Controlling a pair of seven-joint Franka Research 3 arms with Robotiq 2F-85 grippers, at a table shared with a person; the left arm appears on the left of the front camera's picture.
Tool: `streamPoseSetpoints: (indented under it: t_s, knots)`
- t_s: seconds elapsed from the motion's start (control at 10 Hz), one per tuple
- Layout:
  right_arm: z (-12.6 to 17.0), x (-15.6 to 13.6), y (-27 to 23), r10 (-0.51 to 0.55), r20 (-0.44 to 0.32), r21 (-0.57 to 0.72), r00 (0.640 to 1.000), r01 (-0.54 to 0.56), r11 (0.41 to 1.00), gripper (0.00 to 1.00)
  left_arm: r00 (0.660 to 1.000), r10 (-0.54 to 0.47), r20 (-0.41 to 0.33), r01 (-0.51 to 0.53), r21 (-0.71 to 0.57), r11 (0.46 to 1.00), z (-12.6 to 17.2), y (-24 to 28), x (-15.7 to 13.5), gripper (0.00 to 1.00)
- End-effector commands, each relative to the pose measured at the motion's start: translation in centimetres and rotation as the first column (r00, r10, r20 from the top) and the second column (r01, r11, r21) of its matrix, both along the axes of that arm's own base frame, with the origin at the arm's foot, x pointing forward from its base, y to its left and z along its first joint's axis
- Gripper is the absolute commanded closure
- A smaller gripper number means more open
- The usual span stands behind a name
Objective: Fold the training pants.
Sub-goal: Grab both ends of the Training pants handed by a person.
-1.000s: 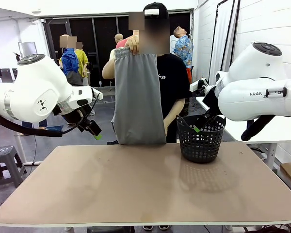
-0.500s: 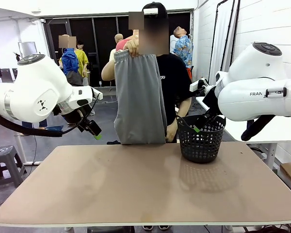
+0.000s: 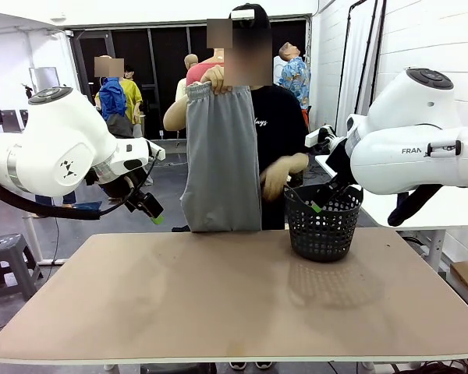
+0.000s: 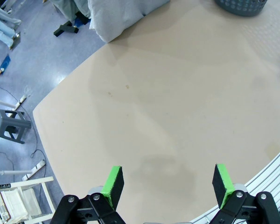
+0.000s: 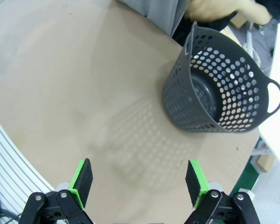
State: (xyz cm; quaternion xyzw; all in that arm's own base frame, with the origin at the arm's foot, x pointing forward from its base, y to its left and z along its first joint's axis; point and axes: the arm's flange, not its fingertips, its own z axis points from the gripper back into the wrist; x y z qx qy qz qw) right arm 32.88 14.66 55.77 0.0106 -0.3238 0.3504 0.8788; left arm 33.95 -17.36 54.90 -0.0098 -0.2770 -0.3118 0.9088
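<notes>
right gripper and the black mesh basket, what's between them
Bare table lies between the right gripper and the black mesh basket, per the right wrist view.

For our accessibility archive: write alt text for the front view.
A person across the table holds the training pants up by the waistband. A black mesh basket stands toward the table's right; the robot's left hand and right hand hover open at the table's two sides.

The left arm [image 3: 54,148] and the right arm [image 3: 421,148] are held up in the air, one at each side. The left tool [image 4: 168,176] is wide open and holds nothing. The right tool [image 5: 139,178] is the same.
</notes>
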Motion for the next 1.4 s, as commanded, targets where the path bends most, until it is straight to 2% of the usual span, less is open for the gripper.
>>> streamPoseSetpoints:
  t_s: [0.0, 1.3]
  knots:
    - [-0.10, 0.01, -0.04, 0.007, -0.004, 0.005, 1.000, -0.007, 1.000, 0.00, 1.000, -0.010, -0.002, 0.010, 0.000, 1.000, -0.08, -0.01, 0.05, 0.00]
    - [-0.10, 0.01, -0.04, 0.007, -0.004, 0.005, 1.000, -0.007, 1.000, 0.00, 1.000, -0.010, -0.002, 0.010, 0.000, 1.000, -0.08, -0.01, 0.05, 0.00]
